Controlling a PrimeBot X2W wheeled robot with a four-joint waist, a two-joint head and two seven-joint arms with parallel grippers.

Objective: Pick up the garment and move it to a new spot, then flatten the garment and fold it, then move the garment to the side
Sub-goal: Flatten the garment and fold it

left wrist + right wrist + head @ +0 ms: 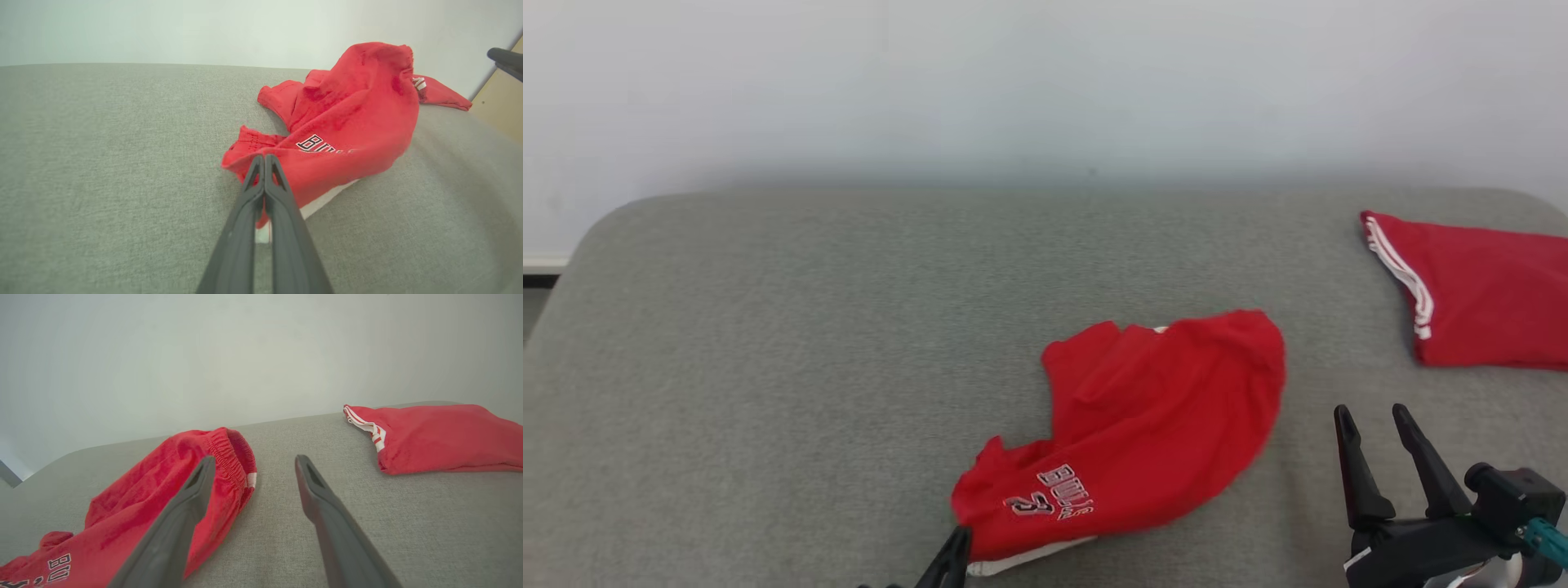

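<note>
The garment [1152,425] is a crumpled pair of red shorts with white "BULLS" lettering and a white hem, lying in the middle of the grey padded surface [768,367]. My left gripper [956,543] comes in from the bottom edge at the garment's near left corner. In the left wrist view its fingers [264,157] are pressed together, shut on the garment's [351,122] edge. My right gripper [1372,412] stands open to the right of the garment, apart from it. In the right wrist view the right gripper [255,459] has grey surface between its tips, with the garment's elastic waistband [229,457] beside the left finger.
A second red garment [1486,294] with white side stripes lies folded at the far right of the surface, also seen as the folded garment [441,437] in the right wrist view. A pale wall [1045,82] runs behind the surface's rounded far edge. Bare grey surface stretches to the left.
</note>
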